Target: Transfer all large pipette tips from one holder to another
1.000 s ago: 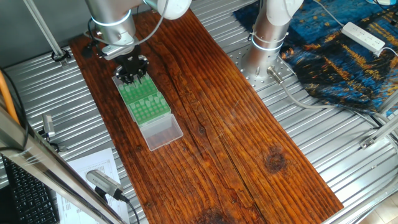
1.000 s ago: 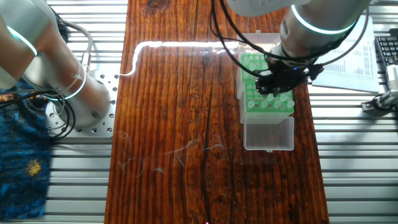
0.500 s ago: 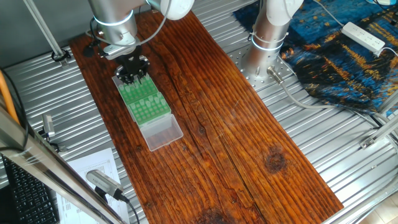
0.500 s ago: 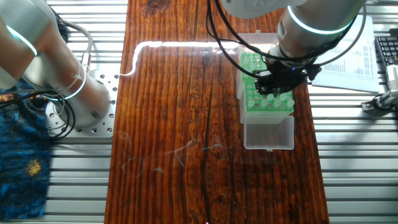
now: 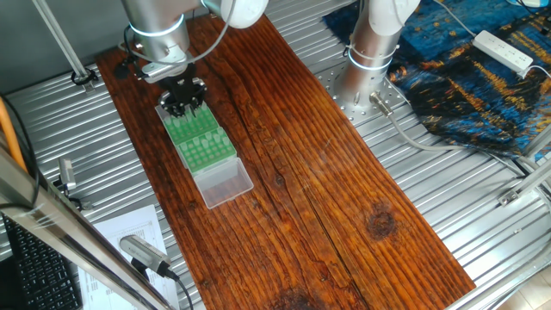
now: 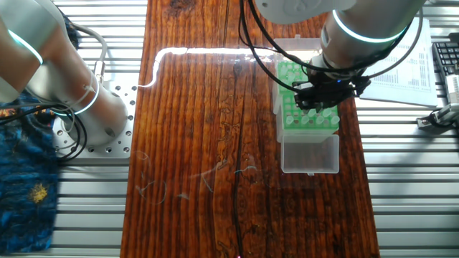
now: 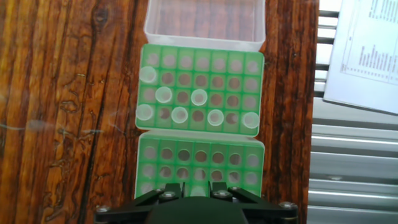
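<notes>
Two green racks lie end to end on the wooden board. The far rack point(image 7: 245, 65) holds several large pipette tips point(image 7: 180, 114), whitish round tops in its lower rows. The holes of the near rack point(image 7: 200, 155) that show are empty. My gripper point(image 7: 198, 186) hangs low over the near rack's closest row. Its dark fingers stand a narrow gap apart, and a pale green patch between them is too blurred to name. From the side, the gripper point(image 6: 320, 100) sits just beside the tips point(image 6: 315, 118). In the other fixed view, the gripper point(image 5: 183, 105) covers the end of the racks point(image 5: 202, 142).
A clear lid point(image 7: 202, 22) lies open beyond the far rack. Printed paper point(image 7: 364, 50) rests on the metal table to the right. A second arm's base point(image 5: 366, 60), a blue cloth point(image 5: 482, 77) and a power strip point(image 5: 505, 50) are across the board point(image 5: 327, 172).
The gripper has shifted only very slightly over the racks. The tips and racks have not moved.
</notes>
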Available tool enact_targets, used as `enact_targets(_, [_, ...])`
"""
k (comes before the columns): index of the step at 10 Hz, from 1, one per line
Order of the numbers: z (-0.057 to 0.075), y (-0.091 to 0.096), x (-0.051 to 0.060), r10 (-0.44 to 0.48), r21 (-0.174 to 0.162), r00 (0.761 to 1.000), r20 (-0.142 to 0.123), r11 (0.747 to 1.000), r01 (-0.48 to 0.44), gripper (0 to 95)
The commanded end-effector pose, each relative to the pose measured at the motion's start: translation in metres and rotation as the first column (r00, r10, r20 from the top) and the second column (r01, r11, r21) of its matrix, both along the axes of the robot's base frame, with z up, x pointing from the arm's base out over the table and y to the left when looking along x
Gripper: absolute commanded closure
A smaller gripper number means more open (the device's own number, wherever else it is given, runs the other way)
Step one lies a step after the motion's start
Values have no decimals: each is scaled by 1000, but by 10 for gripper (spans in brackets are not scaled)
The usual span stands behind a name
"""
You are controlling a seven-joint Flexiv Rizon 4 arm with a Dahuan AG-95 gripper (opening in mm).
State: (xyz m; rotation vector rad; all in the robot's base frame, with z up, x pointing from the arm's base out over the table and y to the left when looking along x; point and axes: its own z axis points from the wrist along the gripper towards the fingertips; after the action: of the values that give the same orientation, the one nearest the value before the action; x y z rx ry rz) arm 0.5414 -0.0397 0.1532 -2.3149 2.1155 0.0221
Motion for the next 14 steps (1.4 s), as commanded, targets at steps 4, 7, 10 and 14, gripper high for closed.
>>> enact_targets(4, [0,-1,0,-5,-3,1000,3,1000,5,760])
enact_targets(7, [0,-1,-1,-38,-8,999,6,999,38,760])
enact_targets(10, [0,-2,-1,-48,-15,999,9,999,48,760])
enact_targets(14, [-2,-5,-2,-52,-10,999,11,999,52,760])
